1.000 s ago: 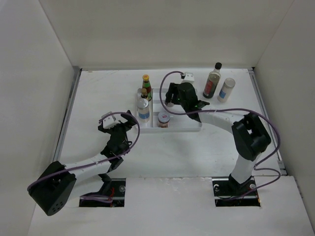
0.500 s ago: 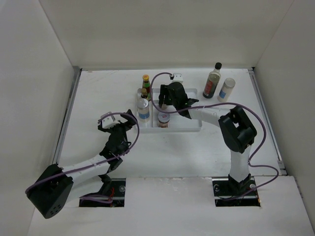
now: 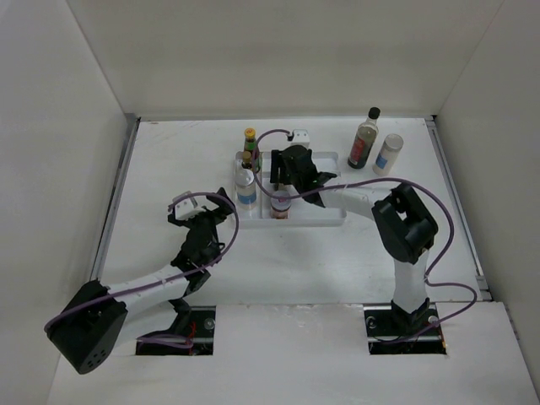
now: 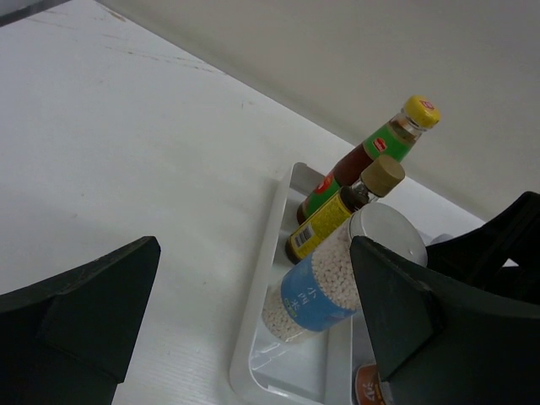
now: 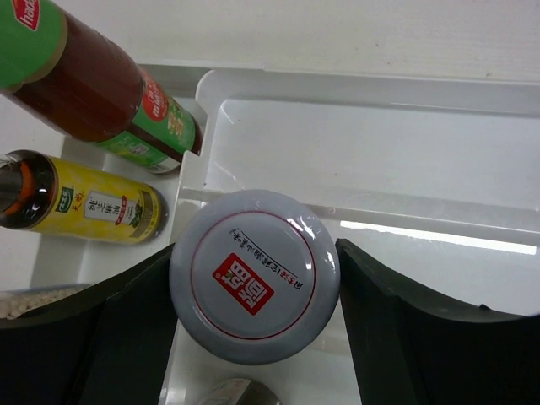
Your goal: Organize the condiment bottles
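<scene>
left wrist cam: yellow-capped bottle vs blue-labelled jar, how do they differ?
The yellow-capped bottle is taller, narrow-necked, holding dark red sauce; the blue-labelled jar is shorter, straight-sided, full of white granules. The bottle's cap is yellow, the jar's lid silver. Both stand in the tray.

The jar [image 5: 254, 285] at the right gripper is lidded in grey, ringed and stamped in red. A yellow-labelled bottle [image 5: 93, 205] and a green-and-red bottle [image 5: 101, 93] are seen; the tray [image 5: 439, 152] is white.

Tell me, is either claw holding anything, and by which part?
The right gripper pinches the grey-lidded jar by its sides, at the lid; the left gripper holds nothing.
</scene>
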You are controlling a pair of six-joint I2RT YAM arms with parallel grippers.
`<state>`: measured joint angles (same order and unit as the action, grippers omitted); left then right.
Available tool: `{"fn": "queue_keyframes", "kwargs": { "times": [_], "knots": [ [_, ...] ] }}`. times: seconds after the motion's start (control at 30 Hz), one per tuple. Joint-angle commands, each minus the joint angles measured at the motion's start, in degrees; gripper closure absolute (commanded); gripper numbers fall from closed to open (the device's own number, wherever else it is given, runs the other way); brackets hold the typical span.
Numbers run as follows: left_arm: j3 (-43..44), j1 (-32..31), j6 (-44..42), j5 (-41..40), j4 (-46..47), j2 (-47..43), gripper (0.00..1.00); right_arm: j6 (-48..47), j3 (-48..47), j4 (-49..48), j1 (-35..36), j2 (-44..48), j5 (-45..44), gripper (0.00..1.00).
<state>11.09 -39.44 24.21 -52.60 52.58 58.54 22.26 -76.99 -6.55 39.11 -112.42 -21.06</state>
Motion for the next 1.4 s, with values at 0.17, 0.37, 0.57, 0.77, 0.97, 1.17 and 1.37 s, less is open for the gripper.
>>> {"fn": "queue_keyframes", "kwargs": {
  "times": [0.17,0.37,0.57,0.77,0.97,1.17,1.37],
  "knots": [
    [1.74,0.11,1.02,0.48,2.09,-1.67,0.00,3.58,-0.53,-1.72,-0.05,6.59,-1.88,0.11],
    [1.48,0.81,1.02,0.13,2.09,-2.47,0.00,0.25,2.27,1.09,-1.53,16.60,-5.47,0.10],
    [0.51,1.08,0.58,0.66,1.83,-4.40,0.00,-3.10,8.52,1.97,-11.36,30.14,-11.37,0.10],
    [-0.55,4.32,2.16,1.97,-2.65,-5.73,0.00,-3.45,3.26,3.64,-21.40,27.27,-11.37,0.08],
    [-0.55,8.55,4.09,6.27,-3.71,-4.14,0.03,-7.93,-5.79,3.91,-23.51,17.16,-12.60,0.06],
    [0.86,9.51,5.76,9.97,-5.29,-1.16,0.03,-9.25,-10.19,3.38,-25.27,10.04,-12.60,0.07],
    [0.86,9.95,6.29,11.03,-5.82,-1.42,0.03,-10.92,-11.25,0.49,-26.06,6.60,-12.43,0.17]
  ]
}}
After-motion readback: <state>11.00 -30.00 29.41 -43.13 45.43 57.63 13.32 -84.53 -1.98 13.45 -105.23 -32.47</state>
